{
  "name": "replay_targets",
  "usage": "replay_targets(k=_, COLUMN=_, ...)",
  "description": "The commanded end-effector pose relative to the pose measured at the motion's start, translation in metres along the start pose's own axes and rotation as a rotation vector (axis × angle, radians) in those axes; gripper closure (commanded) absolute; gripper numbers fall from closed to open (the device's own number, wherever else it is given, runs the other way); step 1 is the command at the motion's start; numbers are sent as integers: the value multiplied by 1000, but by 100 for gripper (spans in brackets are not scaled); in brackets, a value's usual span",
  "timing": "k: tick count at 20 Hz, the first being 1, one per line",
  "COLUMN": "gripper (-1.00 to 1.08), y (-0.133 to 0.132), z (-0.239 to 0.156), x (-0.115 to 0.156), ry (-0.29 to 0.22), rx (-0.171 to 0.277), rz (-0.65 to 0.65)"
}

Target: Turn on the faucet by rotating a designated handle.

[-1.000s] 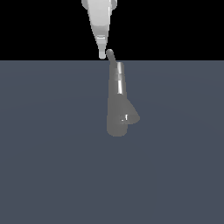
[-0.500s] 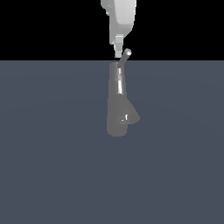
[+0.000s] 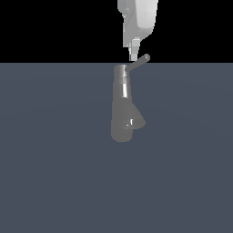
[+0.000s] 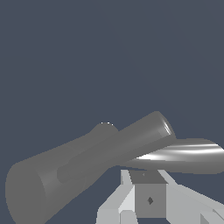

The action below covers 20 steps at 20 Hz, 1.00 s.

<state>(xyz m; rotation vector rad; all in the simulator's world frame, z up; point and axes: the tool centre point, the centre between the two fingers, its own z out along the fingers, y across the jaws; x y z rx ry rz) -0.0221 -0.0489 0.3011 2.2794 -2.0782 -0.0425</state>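
Faucet (image 3: 122, 107) base indistinct; gripper (image 3: 134, 54) cropped.

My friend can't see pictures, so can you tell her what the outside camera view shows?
A white robot gripper reaches down from the top, its tip beside a thin handle that sticks out toward the exterior view's right from the top of a grey metal faucet. The faucet stands on a flat blue-grey surface under a black background.

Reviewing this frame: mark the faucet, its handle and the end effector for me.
faucet (image 3: 122, 102): exterior view, on the cylindrical body.
handle (image 3: 139, 62): exterior view, midway along the thin rod projecting from the cap.
end effector (image 3: 133, 55): exterior view, at its tip just above the handle.
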Motion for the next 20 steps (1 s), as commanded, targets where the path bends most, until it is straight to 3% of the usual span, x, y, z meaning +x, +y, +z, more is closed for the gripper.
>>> replay_targets(k=1, gripper=108, y=-7, z=6, x=14, ry=0, rx=1, rz=11)
replay_targets(k=20, gripper=108, y=-46, z=26, x=83, ry=1, rx=-2, rz=39)
